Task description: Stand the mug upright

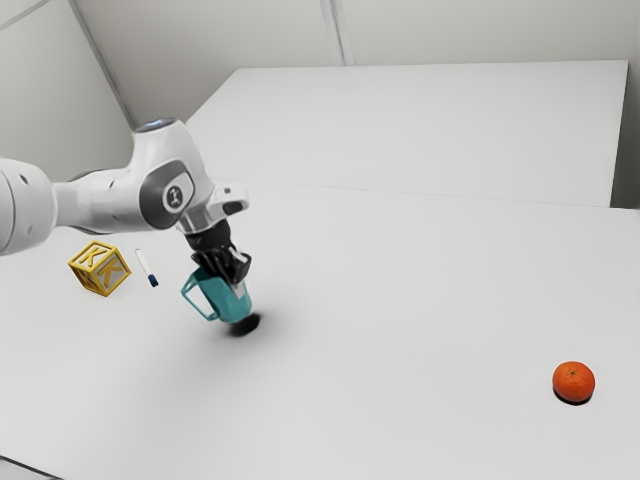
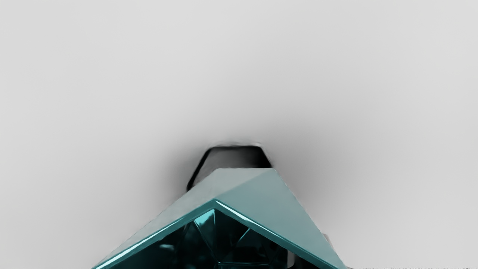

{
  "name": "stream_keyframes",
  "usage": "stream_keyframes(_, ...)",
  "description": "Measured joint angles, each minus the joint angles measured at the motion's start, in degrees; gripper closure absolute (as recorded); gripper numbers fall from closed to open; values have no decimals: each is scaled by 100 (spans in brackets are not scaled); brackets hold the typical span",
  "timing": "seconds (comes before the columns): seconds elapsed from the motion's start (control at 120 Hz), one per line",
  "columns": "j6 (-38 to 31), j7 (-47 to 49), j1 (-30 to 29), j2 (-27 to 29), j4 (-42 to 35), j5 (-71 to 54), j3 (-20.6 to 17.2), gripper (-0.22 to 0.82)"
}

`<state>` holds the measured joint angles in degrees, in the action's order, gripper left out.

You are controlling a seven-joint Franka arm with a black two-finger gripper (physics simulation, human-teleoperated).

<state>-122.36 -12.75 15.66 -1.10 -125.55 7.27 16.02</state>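
The black gripper (image 1: 238,278) points down at the teal mug (image 1: 231,304), its fingers shut on the mug's wall near the rim. The mug is slightly tilted, opening up and base down, with its handle toward the exterior view's left. A dark shadow lies under its base; whether the base touches the table is unclear. In the wrist view, the faceted mug (image 2: 257,194) shows its rim and dark inside, with small grey parts of the gripper (image 2: 308,249) at its wall. Much of the fingers is hidden.
On the table (image 1: 400,270), a yellow letter block (image 1: 100,268) and a marker (image 1: 147,268) lie toward the exterior view's left of the mug. An orange (image 1: 573,382) sits far toward the exterior view's right.
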Motion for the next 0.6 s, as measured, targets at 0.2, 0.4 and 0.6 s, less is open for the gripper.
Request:
stream_keyframes(0.2,93,194,140,-28,-12,-191,-4,79)
stream_keyframes(0.4,160,333,330,-77,11,-485,-35,78)
stream_keyframes(0.6,178,417,71,-260,110,-729,-266,78)
